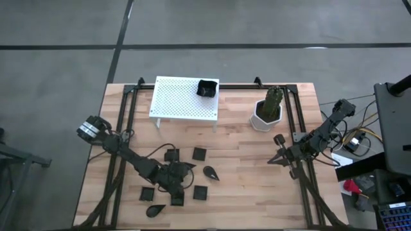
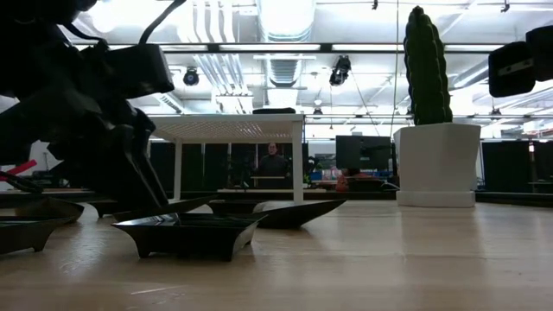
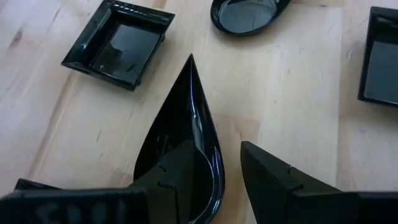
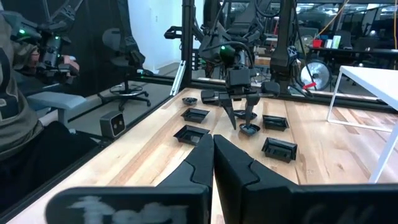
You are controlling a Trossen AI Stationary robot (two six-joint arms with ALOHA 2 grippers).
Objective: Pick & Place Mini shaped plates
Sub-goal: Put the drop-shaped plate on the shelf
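We see the table (image 1: 257, 173), then the white rack (image 1: 183, 97) bearing one square plate (image 1: 206, 88). Other mini plates (image 1: 200, 153) lie scattered near the left gripper (image 3: 221, 171), whose spread fingers straddle a teardrop plate's (image 3: 180, 130) rim, seemingly unclamped. The right gripper (image 4: 213, 149) waits closed, empty.
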